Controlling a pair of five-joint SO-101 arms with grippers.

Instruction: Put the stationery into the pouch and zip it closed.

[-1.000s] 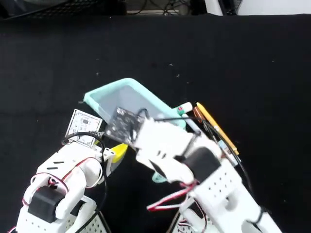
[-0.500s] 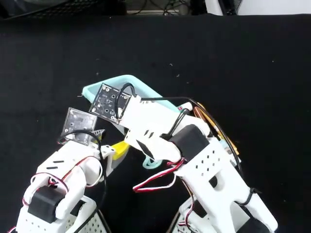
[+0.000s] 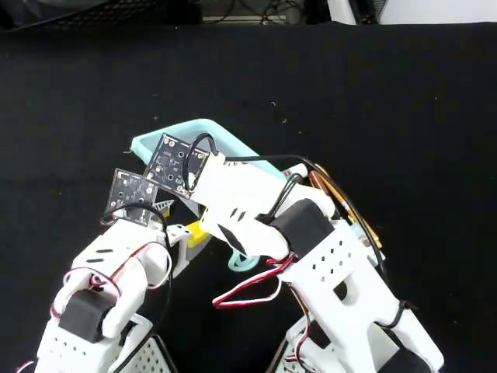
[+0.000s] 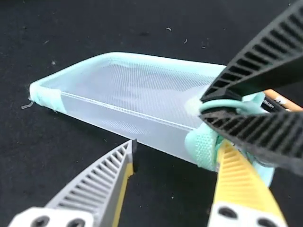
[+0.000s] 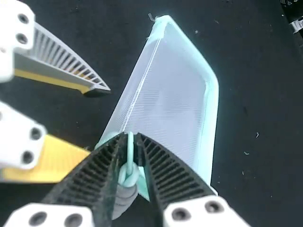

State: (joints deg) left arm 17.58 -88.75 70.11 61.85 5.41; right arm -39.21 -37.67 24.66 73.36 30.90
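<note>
A claw could pass over the desk [image 3: 404,101] beyond the pouch's [image 4: 128,94] far end and on either side. Its near end is crowded: the right claw [image 5: 129,138], pinched on the loop [image 5: 128,168], sits just beside the spread left claw [image 4: 177,144]. The right arm [image 3: 326,264] overhangs the pens [image 3: 345,203].

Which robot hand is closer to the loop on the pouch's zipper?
Right. The right gripper is shut on the zipper loop; the left gripper hangs open just beside it at the end of the pouch.

readable text: none | labels, numbers, signs: none legible | pouch [image 4: 142,90]: no print discernible
</note>
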